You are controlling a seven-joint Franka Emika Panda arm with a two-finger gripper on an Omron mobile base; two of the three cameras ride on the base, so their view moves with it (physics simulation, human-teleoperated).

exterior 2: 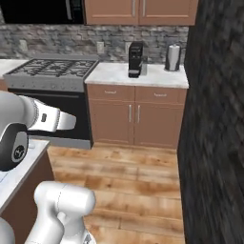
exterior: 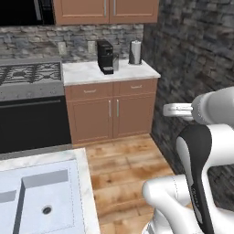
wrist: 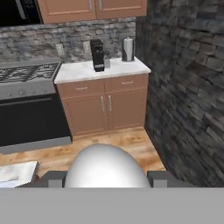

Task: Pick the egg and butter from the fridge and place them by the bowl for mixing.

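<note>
Pincer (wrist: 106,177) is pinching the egg (wrist: 106,168): in the hand view the white round egg sits between the two dark finger tips (wrist: 54,178), one on each side, touching it, held up above the wood floor (exterior: 128,164). Far side of the room: white marble bench (exterior: 107,72) over brown cabinets (exterior: 112,112), with a black coffee maker (exterior: 105,56) standing upright on it and a steel canister (exterior: 135,52) just right of that, near the back wall; cannot tell what the canister holds. Left of that bench is a gas stove (exterior: 29,75) with a black oven door below. Upper wood cabinets (exterior: 105,10) hang above the bench. Dark stone wall (exterior: 192,59) runs along the right. Near left in the left base view: a marble bench with a sink (exterior: 43,201) set into it, basin bare, drain visible in the bottom. In the hand view a corner of that near bench (wrist: 17,173) shows at the lower left, beside the pincer. Arm links sit low right in the left base view, low left in the right base view.
</note>
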